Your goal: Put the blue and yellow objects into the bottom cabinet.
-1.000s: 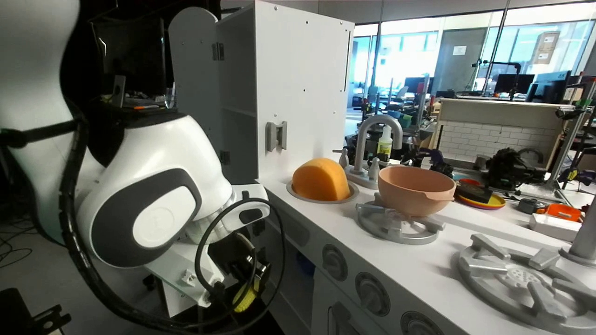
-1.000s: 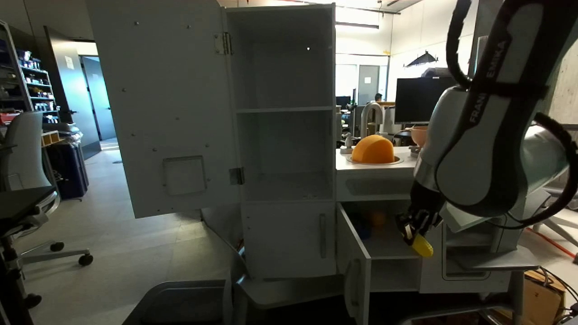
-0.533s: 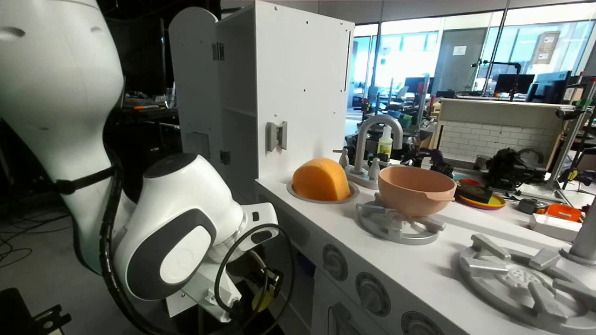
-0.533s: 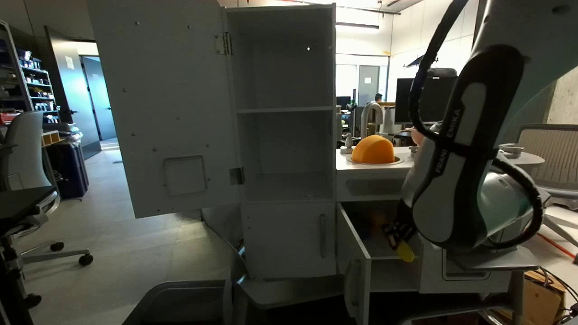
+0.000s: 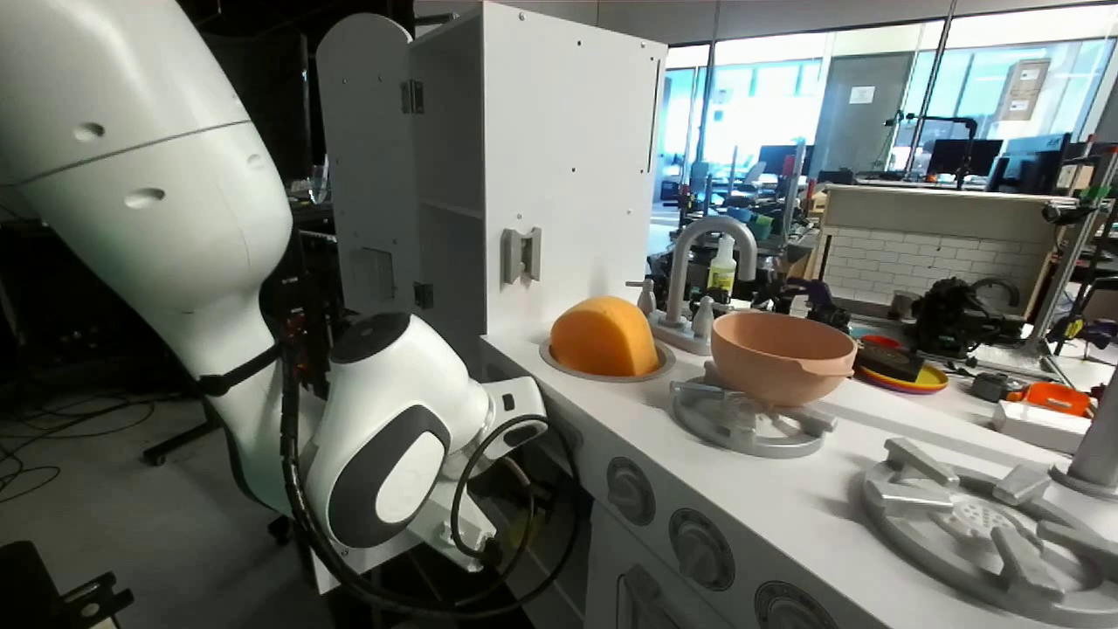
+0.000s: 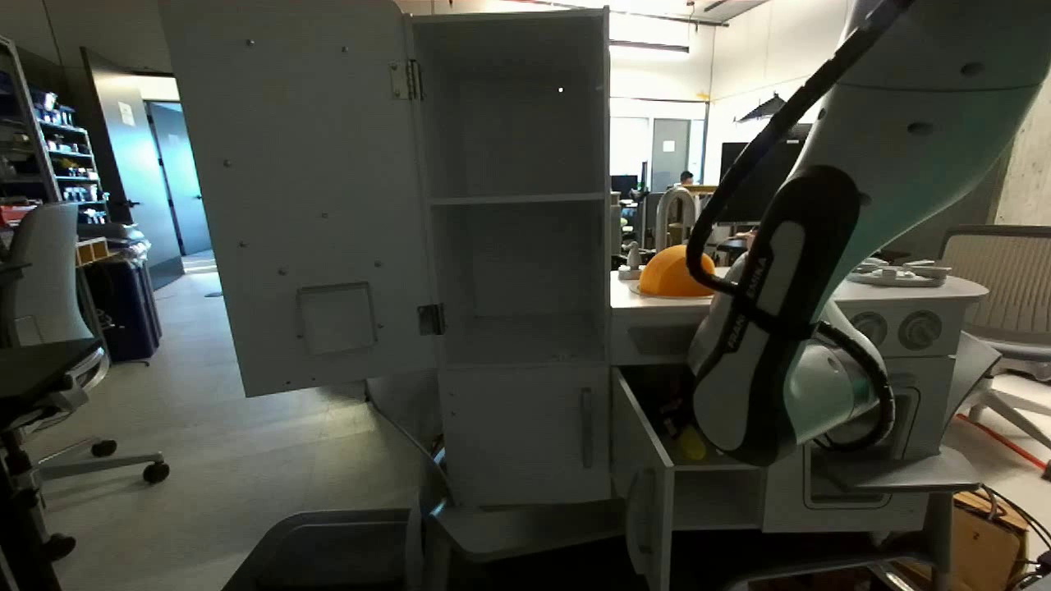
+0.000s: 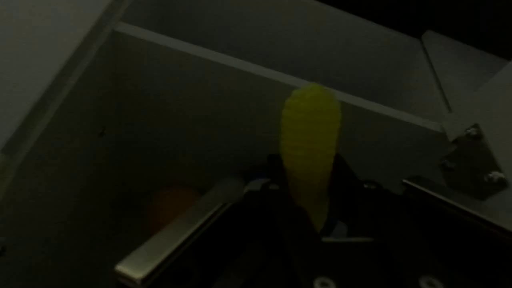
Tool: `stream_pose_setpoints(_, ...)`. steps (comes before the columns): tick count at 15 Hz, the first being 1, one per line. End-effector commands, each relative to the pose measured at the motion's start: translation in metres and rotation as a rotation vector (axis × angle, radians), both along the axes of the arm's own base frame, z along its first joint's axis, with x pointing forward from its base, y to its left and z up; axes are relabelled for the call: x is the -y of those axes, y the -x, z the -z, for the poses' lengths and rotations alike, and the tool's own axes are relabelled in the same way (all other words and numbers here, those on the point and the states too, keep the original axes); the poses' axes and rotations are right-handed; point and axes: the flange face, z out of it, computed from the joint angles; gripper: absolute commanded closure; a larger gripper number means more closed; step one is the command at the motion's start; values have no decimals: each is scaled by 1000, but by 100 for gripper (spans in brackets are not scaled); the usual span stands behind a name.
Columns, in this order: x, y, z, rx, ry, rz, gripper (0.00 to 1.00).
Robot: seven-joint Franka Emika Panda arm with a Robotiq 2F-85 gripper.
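1. Landmark: the open door of the bottom cabinet.
2. Yellow object: in the cabinet's mouth, on the door's inner side. Too dark to tell if it touches the shelf.
3. Gripper: clamped on the yellow object's tapering end; the broad, rounded end juts free, crossing the shelf's front lip in the wrist view.
4. Feel, judged by eye: cob-shaped, ridged. Probably light, stiff plastic, not fragile. Ridges should grip well; the round body may roll.
5. Hold: tapering end gives narrow, easy purchase, but the free end could swing if knocked against the door. Nearer the middle would sit steadier.
6. Best let go low, well inward of the door, lest it roll out.
7. Blue object: can't pick it out; pale bits beside the gripper are too dim to name.
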Motion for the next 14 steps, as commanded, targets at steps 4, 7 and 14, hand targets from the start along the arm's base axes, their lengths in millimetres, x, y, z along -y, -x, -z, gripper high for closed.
stream_pose_setpoints(4,1,6,38,126,46,-41,92)
stream_pose_setpoints(7,4,15,51,159,60,-51,92)
stream_pose_setpoints(14,-13,19,32,238,69,-79,92)
